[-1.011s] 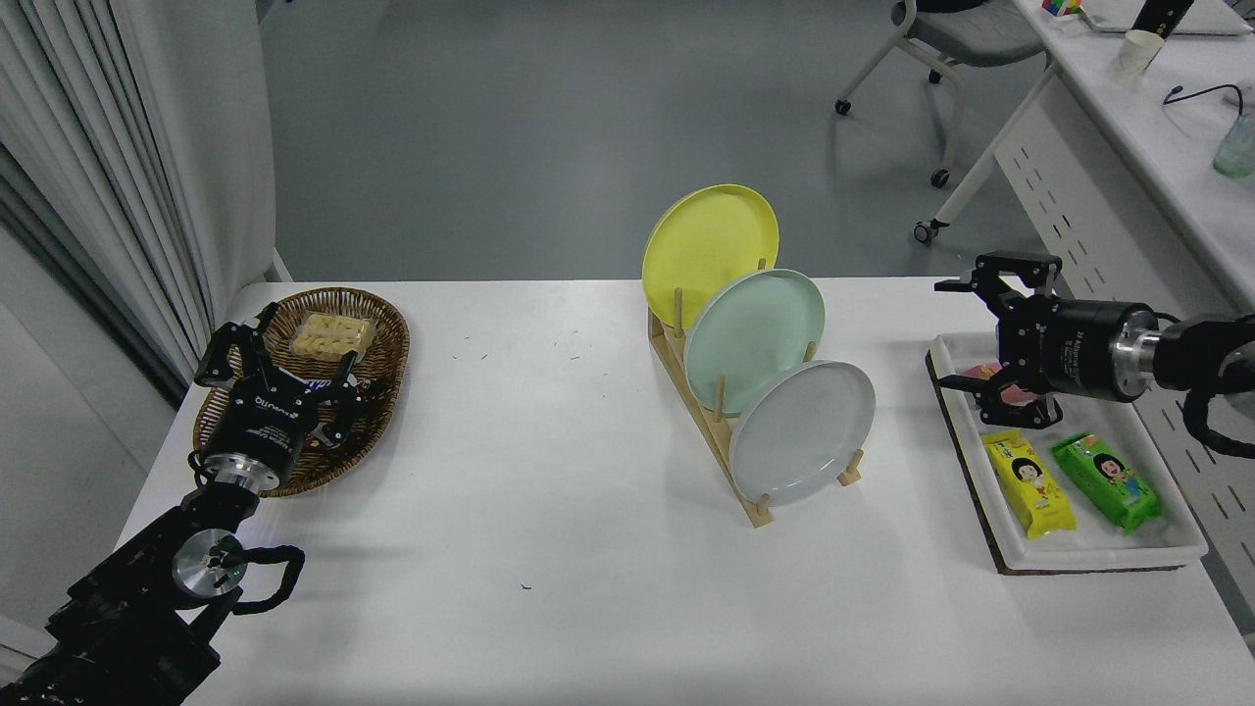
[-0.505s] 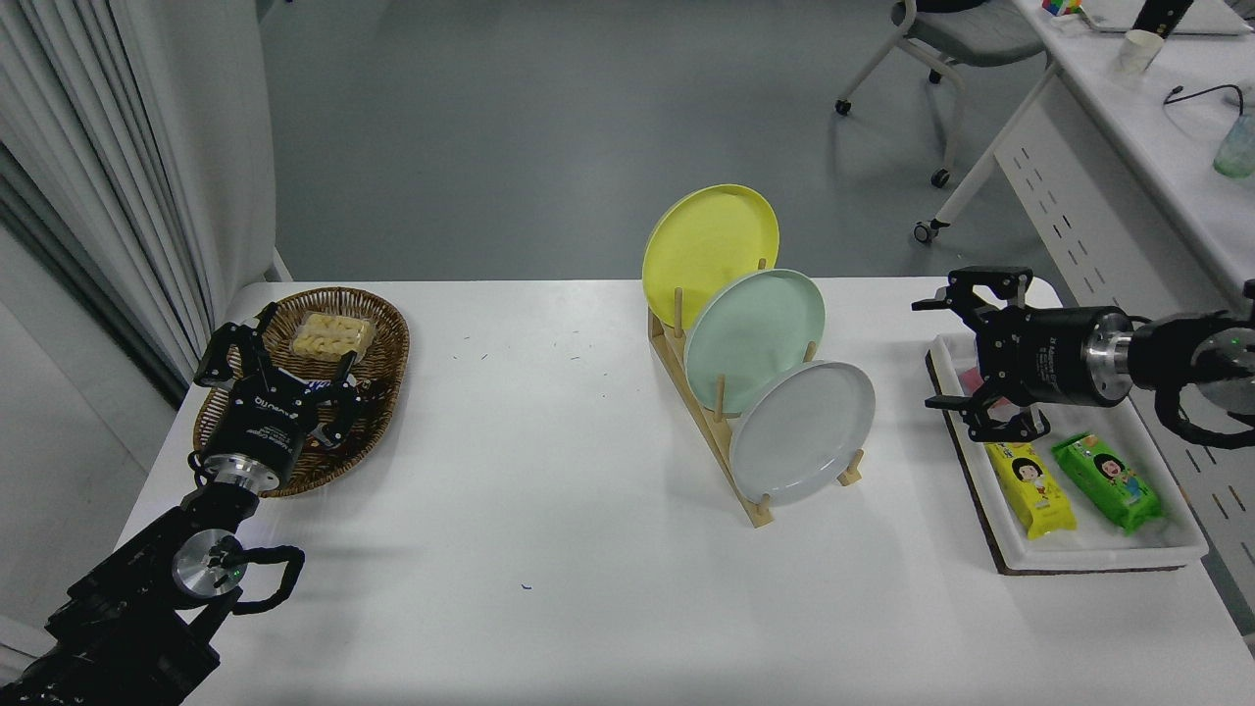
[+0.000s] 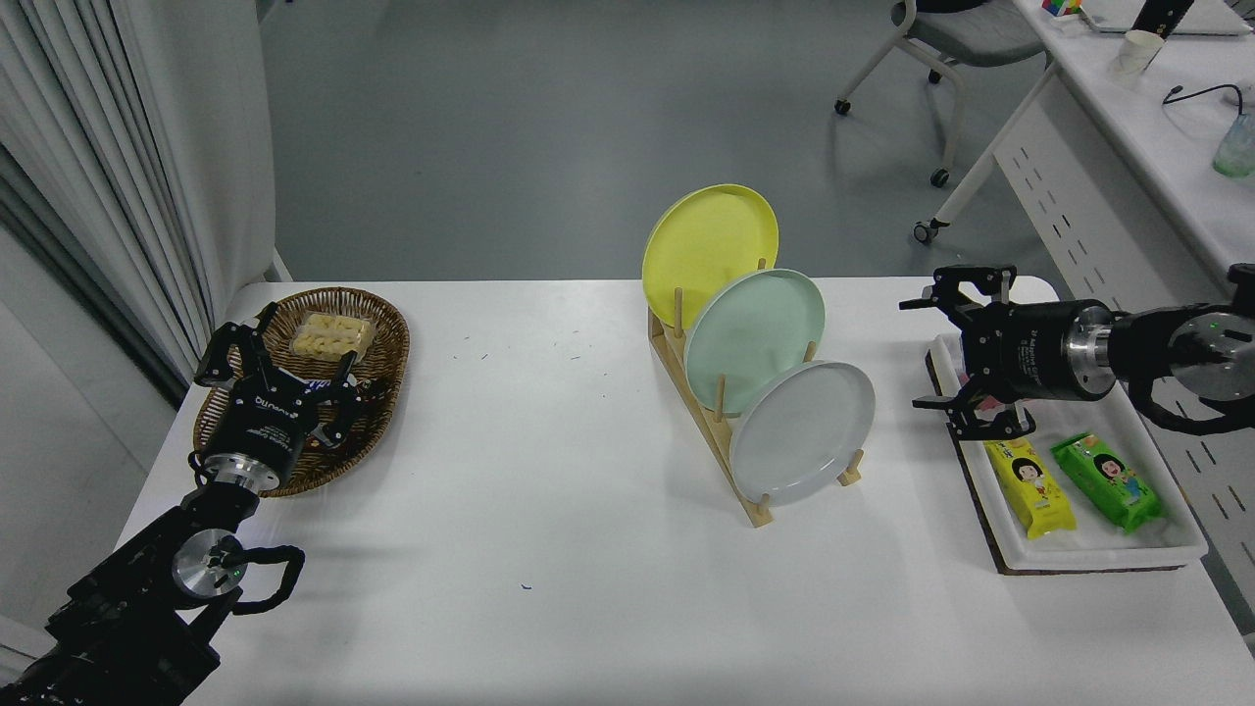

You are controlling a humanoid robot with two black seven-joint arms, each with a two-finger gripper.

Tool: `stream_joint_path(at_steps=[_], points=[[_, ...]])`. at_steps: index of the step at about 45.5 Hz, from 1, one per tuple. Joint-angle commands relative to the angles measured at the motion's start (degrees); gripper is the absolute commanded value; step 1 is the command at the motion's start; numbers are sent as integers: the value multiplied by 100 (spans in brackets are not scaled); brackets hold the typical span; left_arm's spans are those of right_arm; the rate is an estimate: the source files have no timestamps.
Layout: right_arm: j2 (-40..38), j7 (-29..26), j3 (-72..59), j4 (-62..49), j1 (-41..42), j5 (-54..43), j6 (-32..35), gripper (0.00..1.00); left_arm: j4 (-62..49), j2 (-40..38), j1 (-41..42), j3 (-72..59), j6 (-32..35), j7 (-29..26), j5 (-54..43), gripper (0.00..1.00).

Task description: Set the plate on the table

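- Plate: pale grey, standing on edge in the nearest slot of the wooden rack, leaning back toward the mint-green plate; the yellow plate occupies the far slot.
- Right gripper: held slanting downward above the left edge of the white tray, pointing at the rack, near the grey plate but apart from it; fingers spread wide, holding nothing.
- Step in hand, as judged: the approach to the plate. A sound grasp would straddle the exposed right rim with one finger on each face, close firmly on the glossy surface, then lift up and out so that the pegs and the mint-green plate stay undisturbed.
- Tabletop: white, with open surface in front of the rack for laying the plate flat.
- Left gripper: parked at lower left over the wicker basket, fingers apart and empty.
- Containers: the basket holds a clear pack of pale snacks; the tray holds a yellow packet, a green packet and a pinkish item mostly hidden by the gripper.
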Motion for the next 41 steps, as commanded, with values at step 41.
stream_joint_path(at_steps=[41], points=[[614,825,-525,76,240,-689,-457,100,0,0,0,0,0,0,2,98]])
